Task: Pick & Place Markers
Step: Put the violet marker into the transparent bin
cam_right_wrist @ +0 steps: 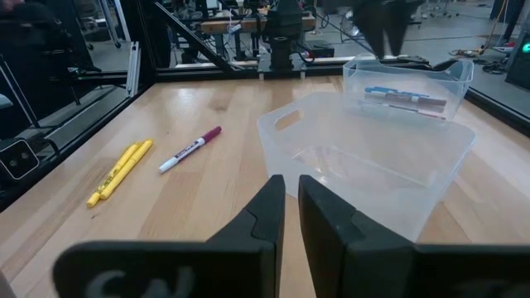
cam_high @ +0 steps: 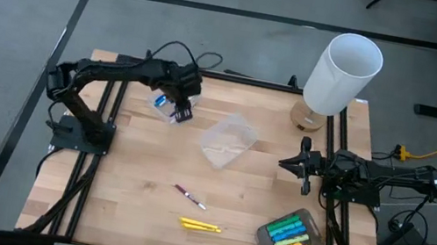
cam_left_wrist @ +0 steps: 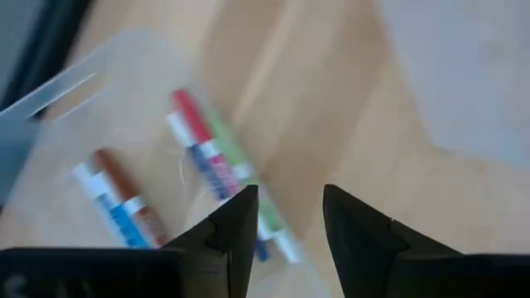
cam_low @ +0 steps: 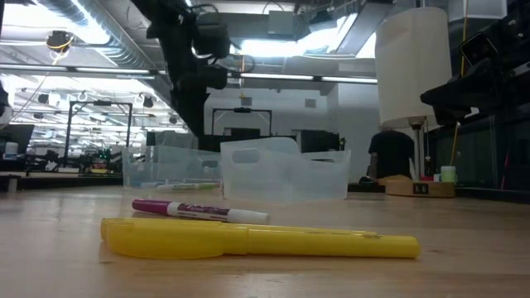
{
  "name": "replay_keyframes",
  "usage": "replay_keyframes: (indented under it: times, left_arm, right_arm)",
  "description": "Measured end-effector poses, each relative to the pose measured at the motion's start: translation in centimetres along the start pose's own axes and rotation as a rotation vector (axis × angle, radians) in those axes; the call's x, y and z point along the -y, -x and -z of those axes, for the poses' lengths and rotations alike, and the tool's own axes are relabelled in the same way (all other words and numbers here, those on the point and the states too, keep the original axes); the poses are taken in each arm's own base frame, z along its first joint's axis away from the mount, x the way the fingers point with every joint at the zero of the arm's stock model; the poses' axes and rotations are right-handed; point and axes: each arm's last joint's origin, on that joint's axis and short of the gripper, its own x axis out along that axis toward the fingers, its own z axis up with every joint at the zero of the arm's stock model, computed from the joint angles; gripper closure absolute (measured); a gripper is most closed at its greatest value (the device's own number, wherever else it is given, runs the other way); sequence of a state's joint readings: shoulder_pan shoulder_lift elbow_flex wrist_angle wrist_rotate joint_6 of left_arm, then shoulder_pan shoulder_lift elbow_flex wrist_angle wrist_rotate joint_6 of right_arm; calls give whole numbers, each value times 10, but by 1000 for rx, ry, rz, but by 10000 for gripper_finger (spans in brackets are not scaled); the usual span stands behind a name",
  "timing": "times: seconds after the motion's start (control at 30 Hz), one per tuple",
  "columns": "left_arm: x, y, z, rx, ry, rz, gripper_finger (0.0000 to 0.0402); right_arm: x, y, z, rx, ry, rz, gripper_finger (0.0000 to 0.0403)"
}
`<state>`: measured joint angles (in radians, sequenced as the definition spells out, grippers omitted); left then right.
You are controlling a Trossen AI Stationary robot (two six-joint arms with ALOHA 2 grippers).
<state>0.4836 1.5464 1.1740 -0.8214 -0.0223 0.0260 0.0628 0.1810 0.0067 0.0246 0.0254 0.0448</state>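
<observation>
Markers first: on the left, the left gripper (cam_high: 182, 109) hangs above the far-left clear tub (cam_high: 165, 103), fingers apart with nothing between them, and its wrist view looks straight down on several white-bodied markers in the tub (cam_left_wrist: 203, 149) lying flat on the tub's floor. Nothing is clamped there; those pens look delivered.

Moving right across the table (cam_high: 127, 187), three loose markers sit at about six o'clock from the left gripper, well apart from it. The purple marker (cam_high: 188, 195) lies nearest, its long axis slanting from ten o'clock to four o'clock in the high view. Just beyond it, toward the front edge, two yellow markers lie side by side, almost square across, nine to three. They are near the purple one but not touching it from above.

Right again, an empty clear tub (cam_high: 227, 139) sits mid-table, and at the front right a third tub holds a stack of green, blue and yellow markers (cam_high: 289, 235).

Far right, the right gripper (cam_high: 297, 165) waits at the table's edge, fingers nearly together and empty, pointing toward nine o'clock.

My call: the purple marker sits roughly between the arms, slightly nearer the left one, which must swing toward six o'clock and turn its fingers across that slanted axis.
</observation>
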Motion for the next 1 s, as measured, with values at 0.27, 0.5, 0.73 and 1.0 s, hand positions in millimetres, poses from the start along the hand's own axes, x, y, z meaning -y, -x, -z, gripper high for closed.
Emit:
replay_keyframes:
  times: [0.27,0.5,0.73,1.0]
  left_arm:
    - [54,8,4,29,-313,125,270]
    - [89,13,10,35,-398,178,272]
    - [127,19,19,78,-556,231,272]
    - [164,27,37,99,-770,284,266]
  right_arm:
    - [0,0,0,0,0,0,363]
    - [0,0,0,0,0,0,363]
    - [0,0,0,0,0,0,363]
    - [0,0,0,0,0,0,363]
